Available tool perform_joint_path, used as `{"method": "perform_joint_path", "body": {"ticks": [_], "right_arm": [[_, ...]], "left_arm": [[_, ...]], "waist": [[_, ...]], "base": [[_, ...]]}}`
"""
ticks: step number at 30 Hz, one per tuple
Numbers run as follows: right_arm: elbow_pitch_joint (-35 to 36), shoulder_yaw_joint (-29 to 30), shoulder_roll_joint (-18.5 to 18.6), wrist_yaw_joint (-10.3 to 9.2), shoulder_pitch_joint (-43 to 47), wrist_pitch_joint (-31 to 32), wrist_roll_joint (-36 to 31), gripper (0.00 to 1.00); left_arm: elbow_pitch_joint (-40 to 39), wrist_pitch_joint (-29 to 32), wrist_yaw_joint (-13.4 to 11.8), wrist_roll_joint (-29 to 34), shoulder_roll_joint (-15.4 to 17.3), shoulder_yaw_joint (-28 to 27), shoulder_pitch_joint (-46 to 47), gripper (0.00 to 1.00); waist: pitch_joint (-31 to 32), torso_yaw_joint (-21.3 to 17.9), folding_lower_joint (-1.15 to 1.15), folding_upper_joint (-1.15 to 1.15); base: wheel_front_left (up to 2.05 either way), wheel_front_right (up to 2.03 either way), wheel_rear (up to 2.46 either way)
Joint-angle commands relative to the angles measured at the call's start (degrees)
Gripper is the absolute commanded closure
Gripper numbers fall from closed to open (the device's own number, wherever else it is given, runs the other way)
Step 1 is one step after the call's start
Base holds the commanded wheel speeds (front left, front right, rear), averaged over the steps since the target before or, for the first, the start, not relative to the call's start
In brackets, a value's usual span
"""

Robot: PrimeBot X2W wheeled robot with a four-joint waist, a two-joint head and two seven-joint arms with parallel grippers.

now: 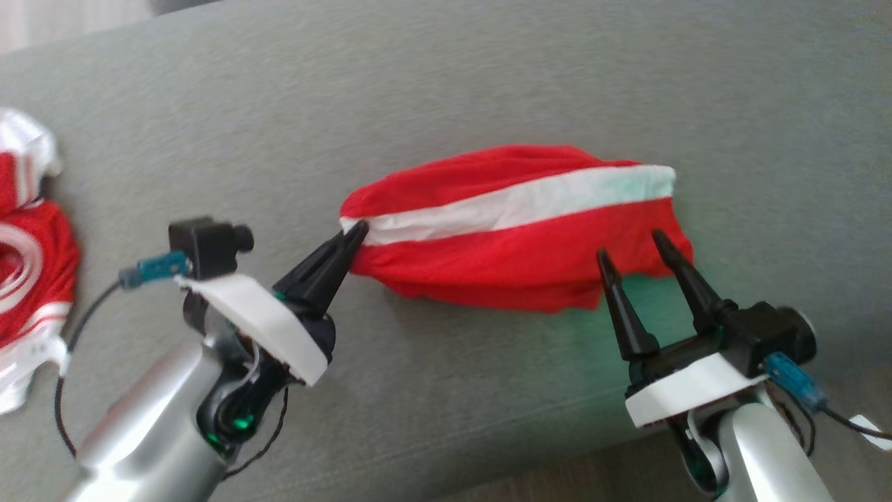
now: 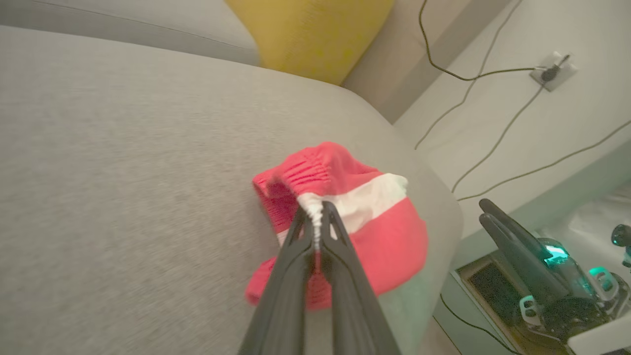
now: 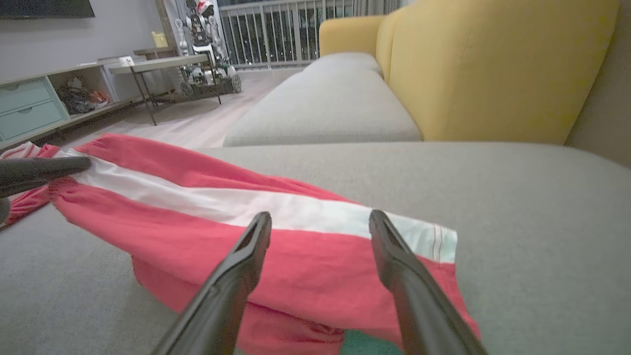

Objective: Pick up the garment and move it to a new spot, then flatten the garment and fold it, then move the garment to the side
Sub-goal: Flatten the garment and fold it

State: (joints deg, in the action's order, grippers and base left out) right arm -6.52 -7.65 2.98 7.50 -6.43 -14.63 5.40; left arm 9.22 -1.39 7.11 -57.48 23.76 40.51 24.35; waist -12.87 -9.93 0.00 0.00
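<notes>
**Item:** garment (image 1: 516,230), red with one white stripe. It is laid bunched at the centre of the head view, on the grey sofa cushion (image 1: 446,84).

**Handling (judged):** thin knit, light, limp, not fragile. Sagging and dragging are to be expected if it is lifted by one point. The gathered elastic edge is judged the firmest hold, with the opposite end to be taken for spreading.

**Left gripper** (image 1: 357,231): left of centre, fingers pinched closed on the garment's gathered, white-striped end. The forearm is slanted up from the lower left corner.

**Right gripper** (image 1: 631,245): lower right, jaws spread wide, nothing held. The tips are set at the garment's lower right edge; contact cannot be told.

**Also noted:** second red-and-white garment (image 1: 31,279), far left edge, well apart.
</notes>
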Motion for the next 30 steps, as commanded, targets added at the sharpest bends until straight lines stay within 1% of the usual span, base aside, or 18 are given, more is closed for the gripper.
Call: {"method": "perform_joint_path", "body": {"ticks": [1,2,3,8,13,17,24,27,30], "right_arm": [[-0.8,-1.2,0.7,-0.01,-2.0,-0.4,1.3,0.0],[-2.6,-1.4,1.3,-0.01,-2.6,-0.4,1.7,0.0],[-2.6,-1.4,1.3,-0.01,-2.6,-0.4,1.7,0.0],[-10.8,-1.5,3.1,-0.01,-7.0,-0.4,2.2,0.0],[-16.6,-0.9,3.3,-0.01,-10.9,-0.4,4.0,0.0],[-19.0,-1.1,3.9,-0.01,-12.8,-0.4,4.7,0.0],[-20.5,0.1,4.2,-0.01,-14.5,-0.4,5.7,0.0],[-21.6,-1.1,4.7,-0.01,-15.3,-0.4,7.6,0.0],[-23.3,-3.6,5.5,-0.01,-16.6,-0.4,10.0,0.0]], "left_arm": [[-0.4,-2.7,0.4,1.1,1.3,-1.9,1.2,1.0],[0.4,-3.7,0.4,1.4,1.1,-1.7,0.6,1.0],[0.4,-3.7,0.4,1.4,1.1,-1.7,0.6,1.0],[4.3,-7.9,0.4,2.1,0.4,-2.1,-1.1,1.0],[6.3,-9.9,0.3,2.8,-0.1,-2.5,-1.3,1.0],[7.5,-10.6,0.3,3.1,-0.3,-2.6,-1.1,1.0],[9.1,-11.3,0.3,3.4,-0.3,-2.5,-0.8,1.0],[9.8,-11.4,0.3,3.6,-0.3,-2.2,-0.5,1.0],[10.4,-11.5,0.3,3.6,-0.4,-2.0,-0.2,1.0]], "waist": [[-1.0,3.2,0.0,0.0],[-1.0,3.7,0.0,0.0],[-1.0,3.7,0.0,0.0],[-1.3,5.6,0.0,0.0],[-2.0,6.7,0.0,0.0],[-2.5,7.0,0.0,0.0],[-3.1,6.9,0.0,0.0],[-3.2,6.8,0.0,0.0],[-3.3,6.8,0.0,0.0]], "base": [[0.0,0.0,0.0],[0.0,0.0,0.0],[0.0,0.0,0.0],[0.0,0.0,0.0],[0.0,0.0,0.0],[0.0,0.0,0.0],[0.0,0.0,0.0],[0.0,0.0,0.0],[0.0,0.0,0.0]]}}
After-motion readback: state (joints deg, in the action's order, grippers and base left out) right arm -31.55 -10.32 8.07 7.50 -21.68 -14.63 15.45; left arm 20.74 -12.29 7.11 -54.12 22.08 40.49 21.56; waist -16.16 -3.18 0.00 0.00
